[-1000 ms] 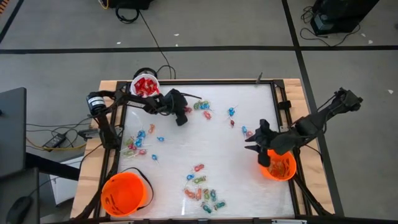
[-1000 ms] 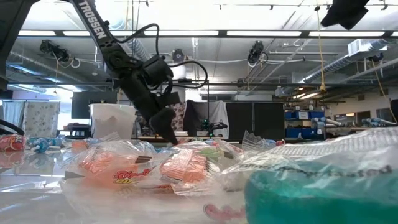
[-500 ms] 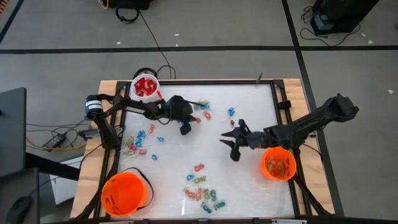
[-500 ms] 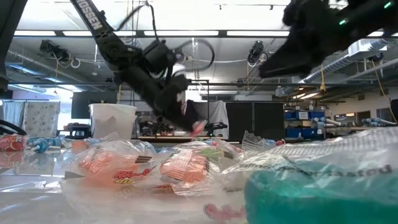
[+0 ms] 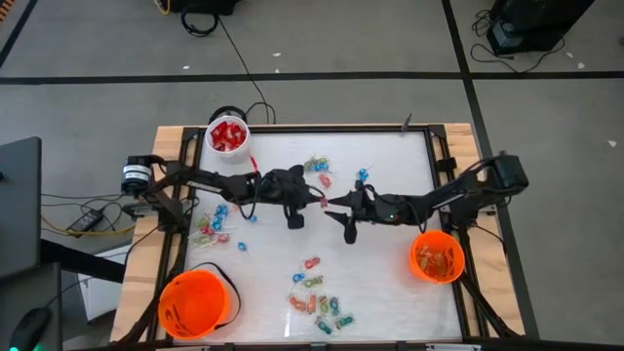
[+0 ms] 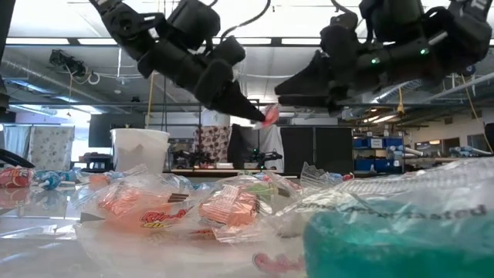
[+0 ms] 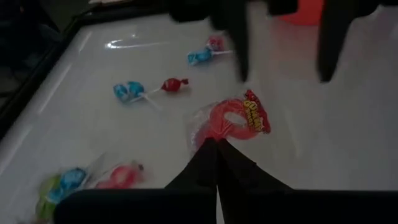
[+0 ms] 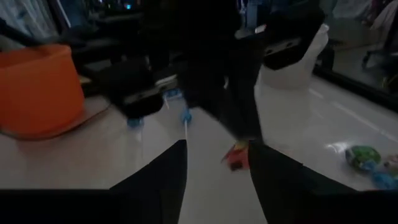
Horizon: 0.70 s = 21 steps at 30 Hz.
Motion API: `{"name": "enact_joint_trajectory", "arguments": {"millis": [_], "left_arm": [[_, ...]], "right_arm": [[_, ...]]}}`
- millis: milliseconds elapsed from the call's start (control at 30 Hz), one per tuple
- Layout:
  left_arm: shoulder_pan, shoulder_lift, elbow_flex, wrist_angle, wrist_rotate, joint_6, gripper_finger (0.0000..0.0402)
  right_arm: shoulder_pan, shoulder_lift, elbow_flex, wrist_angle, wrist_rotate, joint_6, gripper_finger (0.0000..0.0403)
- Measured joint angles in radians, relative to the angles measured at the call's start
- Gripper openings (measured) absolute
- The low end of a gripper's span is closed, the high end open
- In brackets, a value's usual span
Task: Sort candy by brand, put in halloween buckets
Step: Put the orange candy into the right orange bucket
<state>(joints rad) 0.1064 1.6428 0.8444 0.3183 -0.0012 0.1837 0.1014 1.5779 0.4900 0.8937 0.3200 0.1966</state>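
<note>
My left gripper (image 5: 318,202) hangs over the middle of the table, shut on a clear-wrapped red ring candy (image 7: 233,120), which also shows in the low view (image 6: 270,116). My right gripper (image 5: 338,207) faces it from the table's right, open. Its fingers (image 8: 165,171) stand just to the right of the candy (image 8: 237,155), not around it; whether they touch it I cannot tell. More candy (image 5: 317,302) lies loose on the table. The halloween buckets are a white pail (image 5: 227,135) with red packets, a large orange one (image 5: 198,302) and a smaller orange one (image 5: 436,256). My left gripper pinches the wrapper's near edge (image 7: 208,135) between its two fingertips. The fingers come from the table's left, slanting down. The candy sticks out past the fingertips toward my right gripper, lifted clear of the table.
Lollipops and wrapped sweets lie in clusters at the left (image 5: 214,222), the far middle (image 5: 317,171) and the near middle of the table. A black frame (image 5: 444,156) rims the table. Wrapped sweets (image 6: 193,205) lie close before the low camera.
My left gripper has lifted the red candy off the table near the white pail and carried it up and toward the table's middle. My right gripper has come down from above the smaller orange bucket and swung left, tipping level, to meet the candy.
</note>
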Motion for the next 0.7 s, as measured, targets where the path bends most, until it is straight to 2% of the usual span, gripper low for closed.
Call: {"name": "enact_joint_trajectory", "arguments": {"millis": [167, 300, 400, 633, 700], "left_arm": [[-0.039, 0.000, 0.024, -0.008, -0.052, 0.026, 0.0004], [-0.051, 0.001, 0.027, -0.006, -0.055, 0.046, 0.0004], [-0.051, 0.001, 0.027, -0.008, -0.055, 0.046, 0.0004], [-0.061, 0.000, 0.028, -0.014, -0.054, 0.047, 0.0004], [-0.065, 0.000, 0.028, -0.015, -0.054, 0.048, 0.0004]], "right_arm": [[-0.020, 0.043, 0.004, 0.023, -0.003, -0.007, 0.0202], [-0.022, 0.054, 0.002, 0.025, 0.023, -0.015, 0.0191], [-0.022, 0.057, 0.002, 0.026, 0.043, -0.033, 0.0154], [-0.022, 0.057, 0.003, -0.012, 0.053, -0.064, 0.0019], [-0.022, 0.057, 0.003, -0.031, 0.052, -0.077, 0.0011]]}}
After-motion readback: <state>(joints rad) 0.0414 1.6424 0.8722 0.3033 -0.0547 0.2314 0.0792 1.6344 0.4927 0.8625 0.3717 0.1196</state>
